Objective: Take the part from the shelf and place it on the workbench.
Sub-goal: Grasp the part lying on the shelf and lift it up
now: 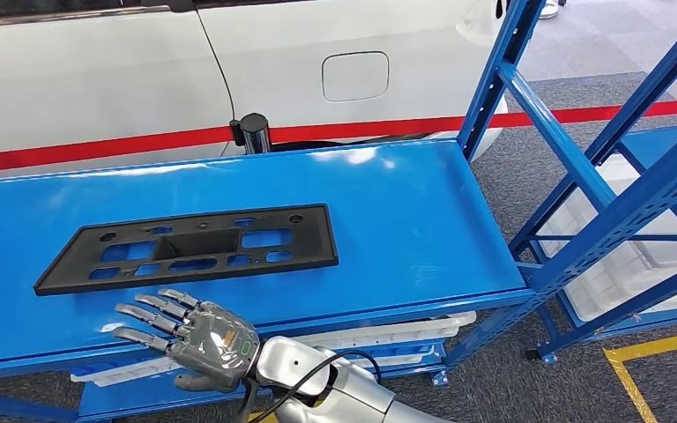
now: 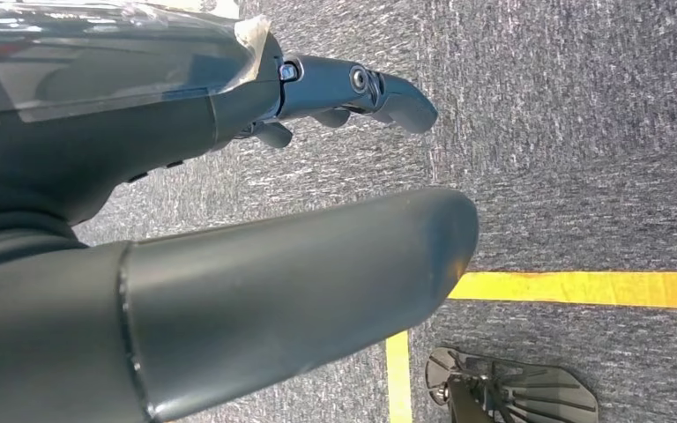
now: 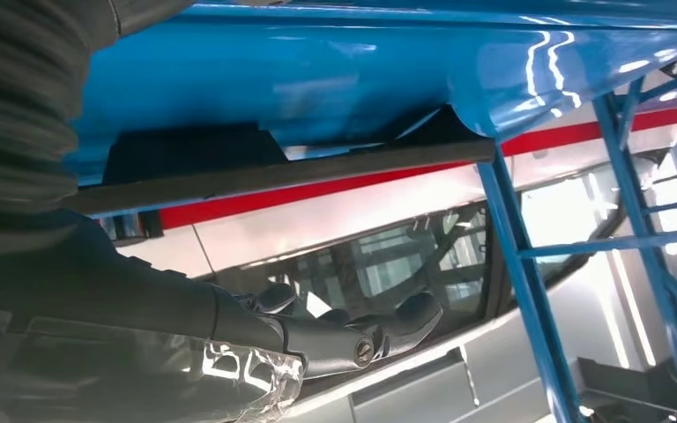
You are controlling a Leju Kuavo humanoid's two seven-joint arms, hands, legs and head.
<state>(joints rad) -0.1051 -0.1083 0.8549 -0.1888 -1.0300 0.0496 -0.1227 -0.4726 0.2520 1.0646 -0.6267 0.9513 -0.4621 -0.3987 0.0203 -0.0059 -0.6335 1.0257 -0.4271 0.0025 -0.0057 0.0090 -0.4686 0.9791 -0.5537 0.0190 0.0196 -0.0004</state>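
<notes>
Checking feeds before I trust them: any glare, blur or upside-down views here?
Head view: sharp, with soft glare streaks on the workbench behind the black part. Right wrist view: inverted, strong reflections on the bench, right hand in shadow. Left wrist view: left hand very close and soft; carpet and yellow line clear.

- Right hand [image 1: 196, 335]: empty, flat, palm down, fingers [image 1: 145, 310] spread, over the bench's front edge.
- Left hand [image 2: 229, 220]: empty, fingers [image 2: 361, 92] loosely extended, pointing at the floor.

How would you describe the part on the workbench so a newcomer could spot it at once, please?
Find the long blue workbench in front of the white car. On its top lies the black part, a flat rectangular plate with several cut-outs, just beyond the robot's open right hand.
</notes>
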